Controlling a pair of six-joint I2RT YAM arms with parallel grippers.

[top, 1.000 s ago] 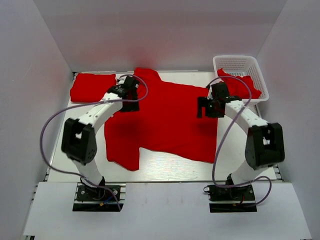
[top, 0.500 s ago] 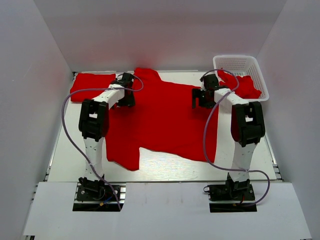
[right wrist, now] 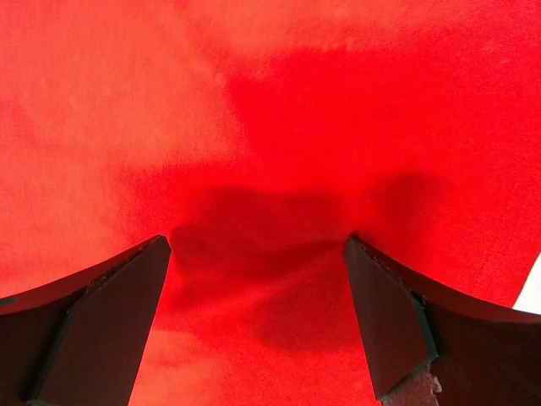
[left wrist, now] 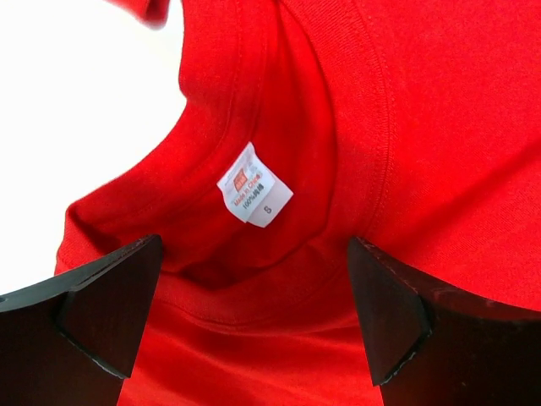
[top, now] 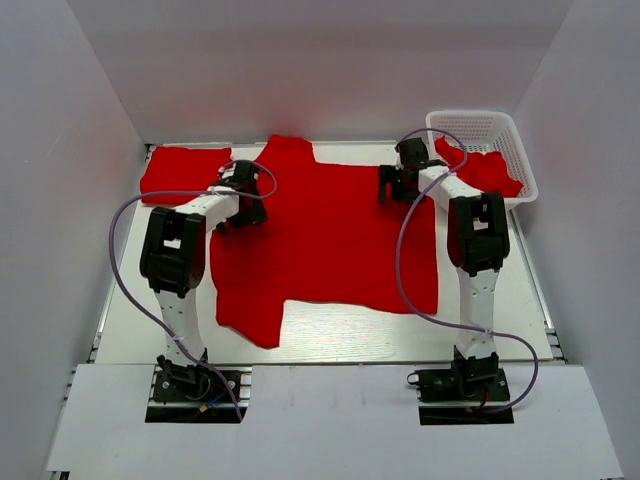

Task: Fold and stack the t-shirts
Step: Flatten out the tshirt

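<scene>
**Lining up the first fold**

My left claw [left wrist: 254, 245], jaws apart, is down by the collar label [left wrist: 255, 193] of the spread t-shirt [top: 330, 240]. My right claw [right wrist: 256, 241], also apart, is down on its plain cloth. Nothing is gripped. Next, I judge, both go on sliding the shirt to straighten it.

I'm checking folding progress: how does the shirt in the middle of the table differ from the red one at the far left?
The middle shirt lies spread open, sleeves out; the left shirt is a compact rectangle, apparently folded. The middle shirt covers much of the table; the left shirt fills only a corner. Both are plain bright red.
</scene>
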